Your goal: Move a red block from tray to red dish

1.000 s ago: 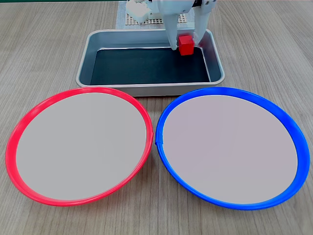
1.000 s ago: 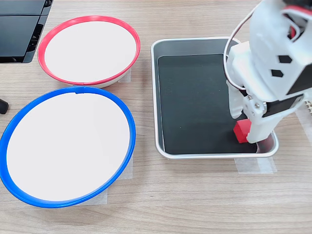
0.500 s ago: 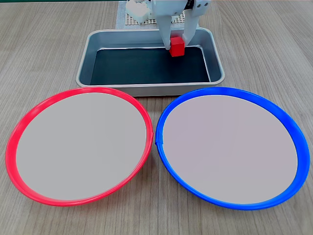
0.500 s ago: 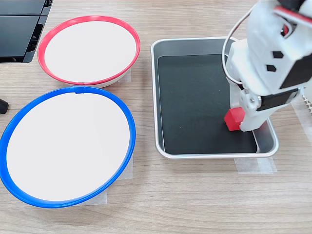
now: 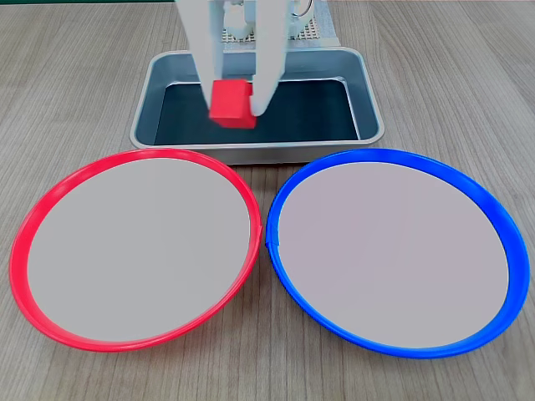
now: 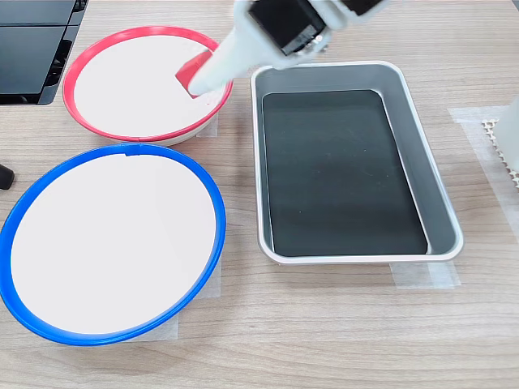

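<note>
My white gripper [image 5: 231,102] is shut on the red block [image 5: 231,104], which hangs in the air between the two fingers. In the second exterior view the red block [image 6: 193,74] shows over the right part of the red dish [image 6: 81,61], with the gripper [image 6: 197,77] reaching in from the upper right. In the first exterior view the block appears over the tray [image 5: 369,107]. The tray [image 6: 442,194] shows only its bare black floor.
A blue-rimmed dish [image 5: 493,225] lies beside the red one; it is at the second exterior view's lower left [image 6: 207,190]. A dark device [image 6: 32,49] sits at the second exterior view's top left. A white perforated mat [image 6: 496,138] lies at its right edge.
The gripper has lifted the red block out of the tray and carried it up and over toward the red dish. The tray now holds nothing.
</note>
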